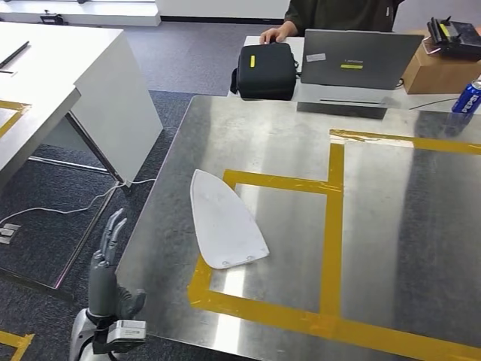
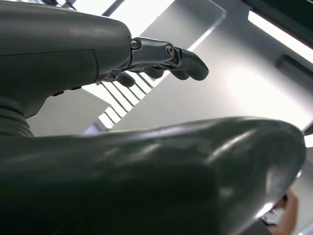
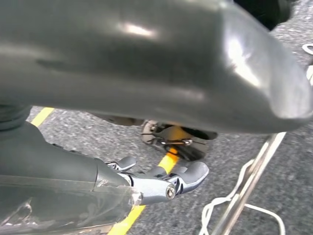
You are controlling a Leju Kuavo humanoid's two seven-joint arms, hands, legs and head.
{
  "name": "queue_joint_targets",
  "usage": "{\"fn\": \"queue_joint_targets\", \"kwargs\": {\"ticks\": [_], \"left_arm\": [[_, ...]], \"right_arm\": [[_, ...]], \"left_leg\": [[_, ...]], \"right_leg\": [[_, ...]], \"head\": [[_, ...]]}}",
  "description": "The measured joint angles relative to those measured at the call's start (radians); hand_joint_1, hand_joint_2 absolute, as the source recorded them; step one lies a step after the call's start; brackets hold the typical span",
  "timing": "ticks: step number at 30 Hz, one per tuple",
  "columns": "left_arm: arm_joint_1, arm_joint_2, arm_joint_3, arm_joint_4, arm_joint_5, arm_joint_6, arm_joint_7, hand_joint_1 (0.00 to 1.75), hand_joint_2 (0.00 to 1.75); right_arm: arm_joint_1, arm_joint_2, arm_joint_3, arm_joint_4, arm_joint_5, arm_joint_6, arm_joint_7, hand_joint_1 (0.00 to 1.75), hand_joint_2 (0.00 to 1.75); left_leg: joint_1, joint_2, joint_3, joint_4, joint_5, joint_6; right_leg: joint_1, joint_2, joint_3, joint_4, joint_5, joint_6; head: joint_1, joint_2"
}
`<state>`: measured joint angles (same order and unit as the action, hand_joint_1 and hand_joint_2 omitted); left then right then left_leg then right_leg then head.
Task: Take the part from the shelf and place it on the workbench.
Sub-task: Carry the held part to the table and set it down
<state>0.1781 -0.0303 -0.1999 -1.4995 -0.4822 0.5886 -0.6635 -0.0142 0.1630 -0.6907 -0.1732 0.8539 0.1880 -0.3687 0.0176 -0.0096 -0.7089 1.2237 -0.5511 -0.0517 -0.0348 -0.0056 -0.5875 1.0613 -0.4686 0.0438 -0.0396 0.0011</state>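
Observation:
The part (image 1: 223, 221), a flat white teardrop-shaped panel, lies on the steel workbench (image 1: 272, 150), its wide end crossing the yellow tape outline (image 1: 334, 226). My left hand (image 1: 109, 271) is raised beside the bench's near left corner, clear of the part, its fingers straight and apart and holding nothing. In the left wrist view the left hand (image 2: 147, 161) points up at ceiling lights, its fingers (image 2: 169, 56) extended. In the right wrist view my right hand (image 3: 155, 73) hangs over grey carpet, its fingers (image 3: 173, 181) stretched out with nothing in them.
A person (image 1: 340, 13) sits behind the bench with a laptop (image 1: 357, 59), a black case (image 1: 265, 71), a cardboard box (image 1: 440, 71) and a blue can (image 1: 468, 96). A white table (image 1: 62, 98) stands to the left. A white cable (image 3: 236, 196) and yellow floor tape (image 3: 129, 220) lie below.

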Motion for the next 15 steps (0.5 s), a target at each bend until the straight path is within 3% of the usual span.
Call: {"fn": "queue_joint_targets", "kwargs": {"ticks": [1, 2, 3, 4, 6, 7, 9, 11, 13, 15], "left_arm": [[0.013, -0.004, 0.035, 0.004, 0.027, 0.000, -0.008, 0.00, 0.00], [0.023, -0.007, 0.069, 0.011, 0.049, -0.001, -0.010, 0.00, 0.00], [0.032, -0.011, 0.105, 0.022, 0.068, -0.001, -0.010, 0.00, 0.00], [0.038, -0.016, 0.143, 0.036, 0.089, -0.001, -0.010, 0.00, 0.00], [0.043, -0.024, 0.219, 0.065, 0.123, -0.003, -0.011, 0.00, 0.00], [0.044, -0.027, 0.253, 0.078, 0.134, -0.004, -0.011, 0.00, 0.00], [0.047, -0.030, 0.304, 0.098, 0.144, -0.006, -0.011, 0.00, 0.00], [0.047, -0.033, 0.340, 0.131, 0.163, -0.010, -0.011, 0.00, 0.00], [0.034, -0.041, 0.383, 0.190, 0.199, -0.025, -0.011, 0.00, 0.00], [0.023, -0.050, 0.428, 0.251, 0.226, -0.041, -0.011, 0.00, 0.00]], "right_arm": [[0.001, -0.001, -0.003, 0.000, -0.003, -0.001, 0.001, 0.00, 0.00], [0.002, -0.002, -0.005, 0.000, -0.005, -0.002, 0.002, 0.00, 0.00], [0.002, -0.002, -0.007, 0.000, -0.009, -0.005, 0.003, 0.00, 0.00], [0.002, -0.002, -0.009, 0.000, -0.013, -0.010, 0.005, 0.00, 0.00], [0.004, 0.006, -0.013, 0.000, -0.020, -0.023, 0.009, 0.00, 0.00], [0.005, 0.010, -0.015, 0.000, -0.022, -0.028, 0.010, 0.00, 0.00], [0.005, 0.017, -0.019, 0.000, -0.022, -0.036, 0.013, 0.00, 0.00], [0.004, 0.021, -0.024, 0.000, -0.014, -0.049, 0.017, 0.00, 0.00], [0.004, 0.025, -0.033, 0.000, -0.004, -0.064, 0.022, 0.00, 0.00], [0.005, 0.027, -0.040, 0.000, 0.001, -0.071, 0.026, 0.00, 0.00]], "left_leg": [[-0.004, 0.000, -0.011, 0.044, -0.018, 0.006], [-0.009, 0.000, -0.005, 0.055, -0.018, 0.016], [-0.018, 0.002, 0.019, 0.029, -0.002, 0.032], [-0.031, 0.007, 0.061, -0.029, 0.023, 0.055], [-0.065, 0.044, 0.152, -0.166, 0.056, 0.103], [-0.078, 0.061, 0.180, -0.212, 0.064, 0.116], [-0.089, 0.068, 0.191, -0.250, 0.080, 0.123], [-0.084, 0.050, 0.193, -0.280, 0.107, 0.121], [-0.070, 0.031, 0.188, -0.301, 0.132, 0.114], [-0.061, 0.013, 0.168, -0.300, 0.147, 0.105]], "right_leg": [[0.007, -0.008, -0.006, 0.000, 0.004, -0.006], [0.016, -0.015, -0.011, 0.000, 0.008, -0.011], [0.025, -0.023, -0.016, -0.001, 0.011, -0.016], [0.035, -0.031, -0.018, -0.003, 0.015, -0.022], [0.051, -0.048, -0.022, -0.008, 0.024, -0.030], [0.054, -0.057, -0.022, -0.011, 0.029, -0.031], [0.053, -0.078, -0.022, -0.020, 0.041, -0.024], [0.051, -0.073, -0.027, -0.021, 0.038, -0.015], [0.050, -0.029, -0.050, 0.037, -0.014, -0.004], [0.045, 0.002, -0.084, 0.159, -0.093, 0.008]], "head": [[-0.006, 0.000], [-0.010, 0.000], [-0.012, 0.000], [-0.014, 0.000], [-0.012, 0.000], [-0.010, 0.000], [-0.009, 0.000], [-0.010, 0.000], [-0.010, 0.000], [-0.011, 0.000]]}}
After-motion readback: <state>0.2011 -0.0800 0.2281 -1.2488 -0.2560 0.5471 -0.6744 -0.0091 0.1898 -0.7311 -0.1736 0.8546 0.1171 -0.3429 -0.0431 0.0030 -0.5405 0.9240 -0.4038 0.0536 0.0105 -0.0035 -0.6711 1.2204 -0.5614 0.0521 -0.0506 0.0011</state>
